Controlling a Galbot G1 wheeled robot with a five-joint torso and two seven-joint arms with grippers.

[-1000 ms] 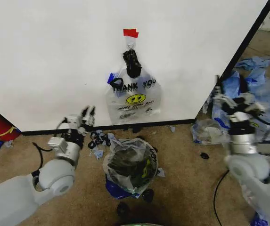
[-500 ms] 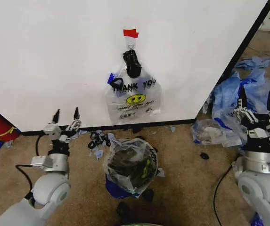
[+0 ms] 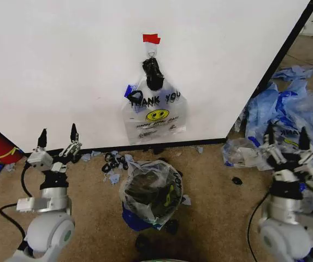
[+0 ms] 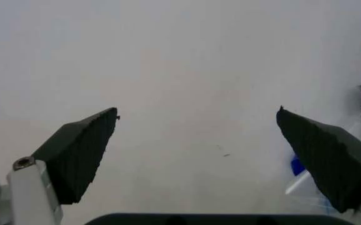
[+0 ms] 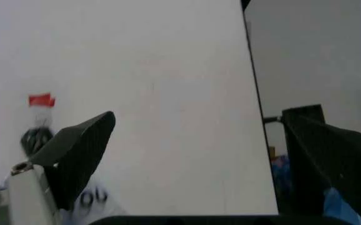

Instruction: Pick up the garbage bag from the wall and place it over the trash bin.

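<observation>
The left arm has risen and the right has dropped lower, both nearer the robot; the left pincer (image 3: 58,136) and right pincer (image 3: 285,135) point up at the wall (image 3: 63,65), fingers apart, holding nothing. The garbage bag (image 3: 155,112) hangs from the hook under red tape (image 3: 151,39), its top knot dark. The trash bin (image 3: 152,192) on the floor sits mostly hidden under a crumpled bag.
</observation>
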